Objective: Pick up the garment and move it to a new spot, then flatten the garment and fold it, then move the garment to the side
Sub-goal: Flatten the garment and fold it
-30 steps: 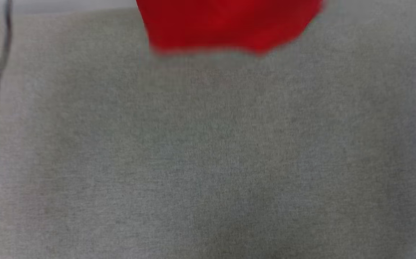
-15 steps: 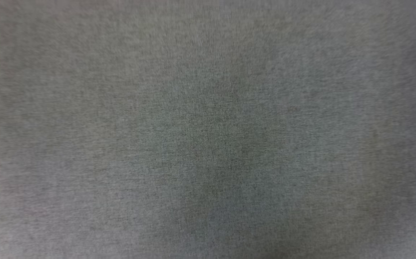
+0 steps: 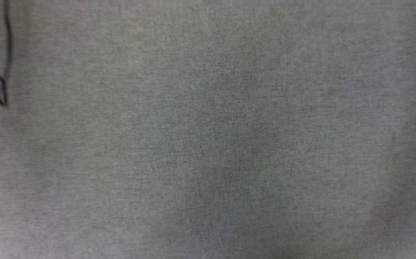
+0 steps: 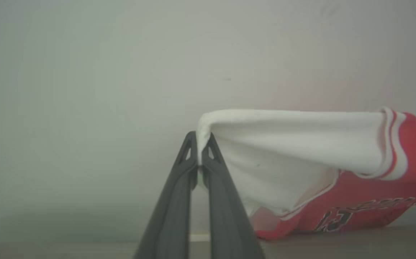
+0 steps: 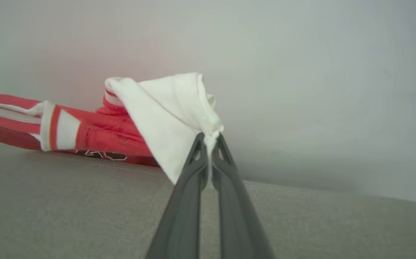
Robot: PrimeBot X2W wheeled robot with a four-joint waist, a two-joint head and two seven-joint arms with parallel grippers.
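Note:
The garment (image 4: 355,194) is a red jersey with white sleeves, red-and-white striped trim and black lettering. In the left wrist view my left gripper (image 4: 199,144) is shut on the edge of one white sleeve, and the red body stretches off to the right, low over the grey surface. In the right wrist view my right gripper (image 5: 209,142) is shut on the bunched tip of the other white sleeve, with the garment (image 5: 96,133) trailing to the left and its lower edge touching the grey fabric surface (image 5: 67,208).
The head view looks down on a grey woven fabric surface (image 3: 208,144). A thin black cable (image 3: 4,72) with a small loop at its end lies at the far left edge. A pale wall stands behind the garment in both wrist views.
The head view has shifted: the red garment at the top edge a second ago has left the picture, and the black cable, gone half a second ago, shows again at the left.

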